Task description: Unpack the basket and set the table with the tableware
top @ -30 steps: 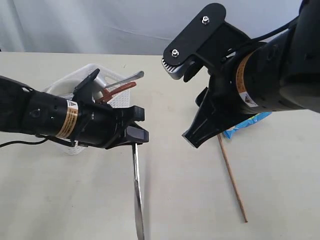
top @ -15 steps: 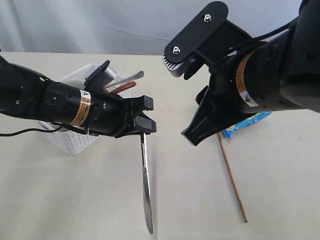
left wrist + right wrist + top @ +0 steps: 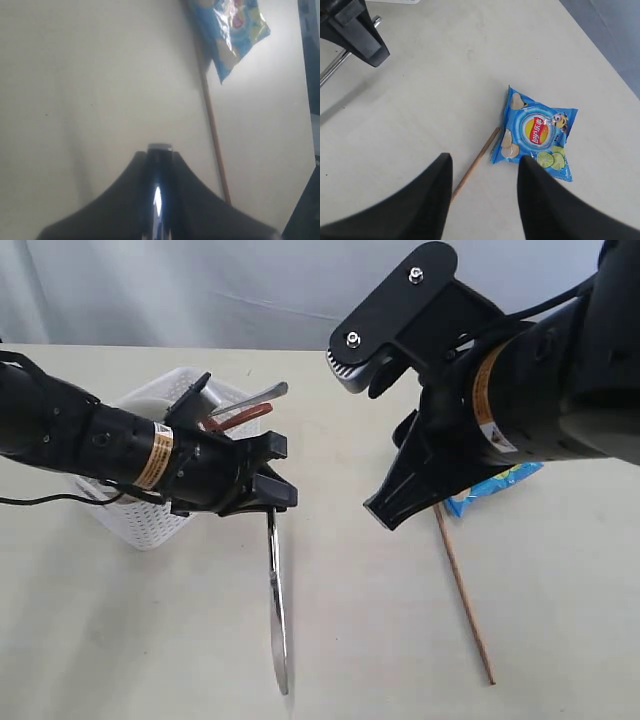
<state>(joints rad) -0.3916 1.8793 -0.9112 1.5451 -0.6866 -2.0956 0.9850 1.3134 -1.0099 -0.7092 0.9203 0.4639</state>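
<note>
My left gripper [image 3: 272,498] is shut on a steel knife [image 3: 276,610], which hangs blade down over the table [image 3: 380,650]; its shiny handle [image 3: 158,197] shows between the dark jaws. Behind that arm stands the white basket [image 3: 150,525], with a steel handle [image 3: 256,397] and a dark red spoon [image 3: 243,419] sticking out of it. My right gripper [image 3: 385,515] hovers open and holds nothing. In the right wrist view its fingers [image 3: 415,200] straddle one wooden chopstick [image 3: 476,161] that lies on the table.
A blue chip bag [image 3: 492,488] lies at the right next to the chopstick's [image 3: 463,590] far end; it also shows as the chip bag [image 3: 536,131] under my right wrist. The table's far edge runs behind the basket.
Over the last second my left gripper swung right with the knife, then came back left. The knife's tip now sits higher in view. The right arm has not moved.
</note>
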